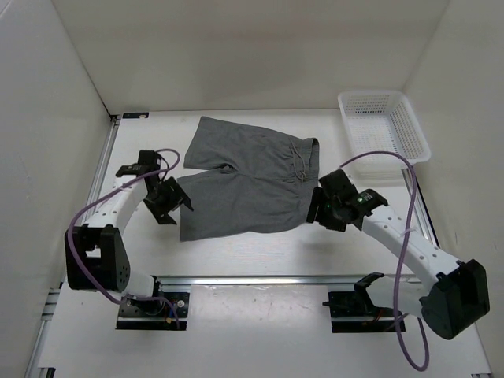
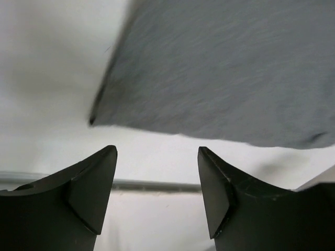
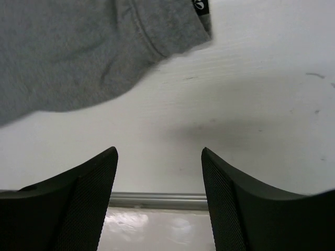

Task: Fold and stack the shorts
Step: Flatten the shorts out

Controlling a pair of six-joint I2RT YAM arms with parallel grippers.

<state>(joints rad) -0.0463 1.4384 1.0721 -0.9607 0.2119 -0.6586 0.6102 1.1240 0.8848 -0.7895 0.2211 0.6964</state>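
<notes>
Left gripper [image 2: 157, 151]: the two dark fingers [image 2: 89, 188] stand spread at the bottom of the left wrist view, with nothing between them, only bare white table surface [image 2: 47, 78] showing in the gap. Just above the fingertips, filling the upper right of that frame, lies a hem corner of the mid-grey soft jersey shorts [image 2: 225, 68]; the fingers are close to the cloth but clear of it. Right gripper [image 3: 158, 152]: jaws likewise apart and empty, above bare table. The waistband corner of the shorts, with a small black tag [image 3: 200, 6], is in the upper left of the right wrist view, apart from the fingertips. In the top view the shorts lie spread flat and unfolded at the centre of the frame, both short legs pointing to frame left with a notch between them. The drawstring [image 1: 298, 161] waistband is toward frame right, and the fabric is mostly smooth with light creases near the waist. The left gripper sits at the lower-left leg hem and the right gripper at the lower-right waistband corner. A white plastic mesh basket [image 1: 409, 130] stands at upper right, well apart from the shorts.
</notes>
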